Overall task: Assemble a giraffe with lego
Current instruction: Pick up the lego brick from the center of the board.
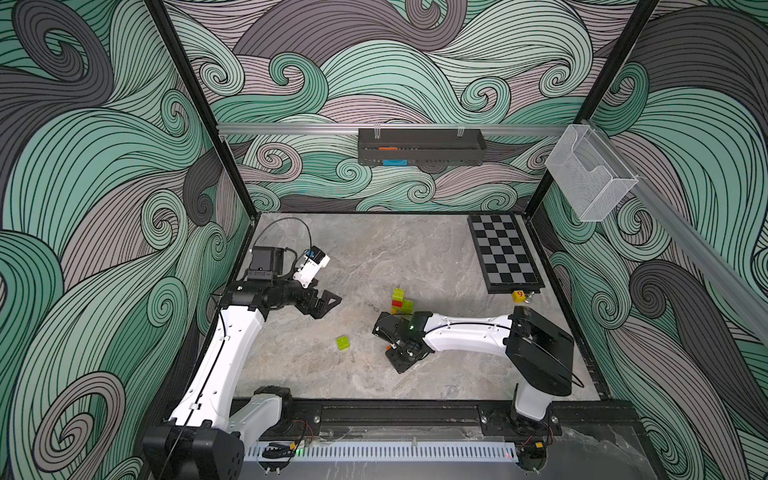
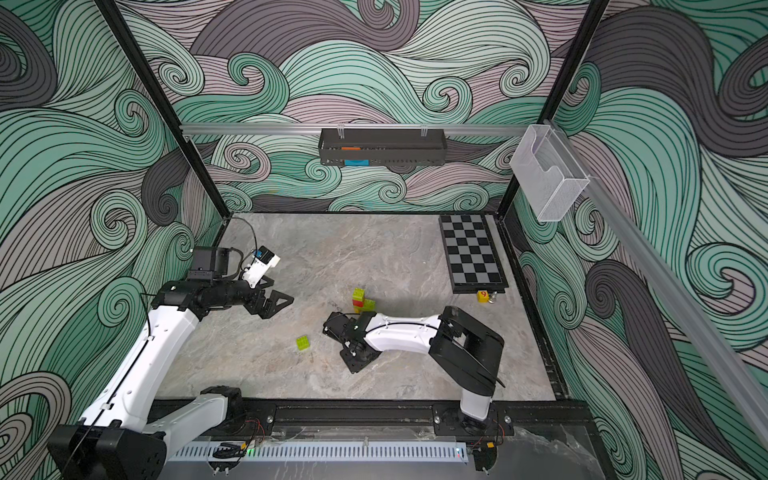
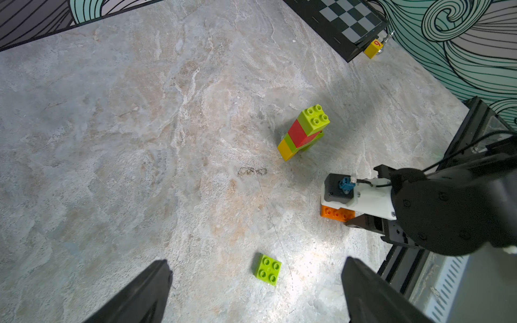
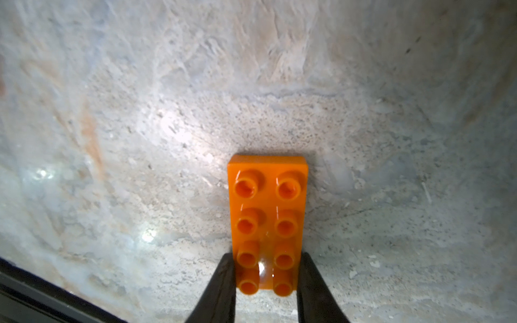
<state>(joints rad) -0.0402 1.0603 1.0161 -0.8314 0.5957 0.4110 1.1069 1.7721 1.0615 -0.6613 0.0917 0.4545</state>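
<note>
The partly built giraffe point(image 1: 400, 301) point(image 2: 362, 300) point(image 3: 303, 134) stands mid-table: a stack of yellow, lime green and red bricks with a green brick on top. A loose lime green brick point(image 1: 343, 343) point(image 3: 268, 269) lies flat nearer the front, studs up. My right gripper point(image 4: 267, 256) points down at the table, shut on the near end of the long orange brick point(image 4: 268, 218) point(image 3: 335, 214), one finger on each long side. My left gripper point(image 3: 256, 261) point(image 1: 328, 301) hangs open above the table at the left, with nothing between its fingers point(image 3: 156, 285).
A folded chessboard point(image 1: 505, 253) lies at the back right, with a small yellow cube marked 9 point(image 1: 518, 296) at its near corner. A black basket point(image 1: 419, 147) hangs on the rear wall and a clear holder point(image 1: 590, 174) on the right rail.
</note>
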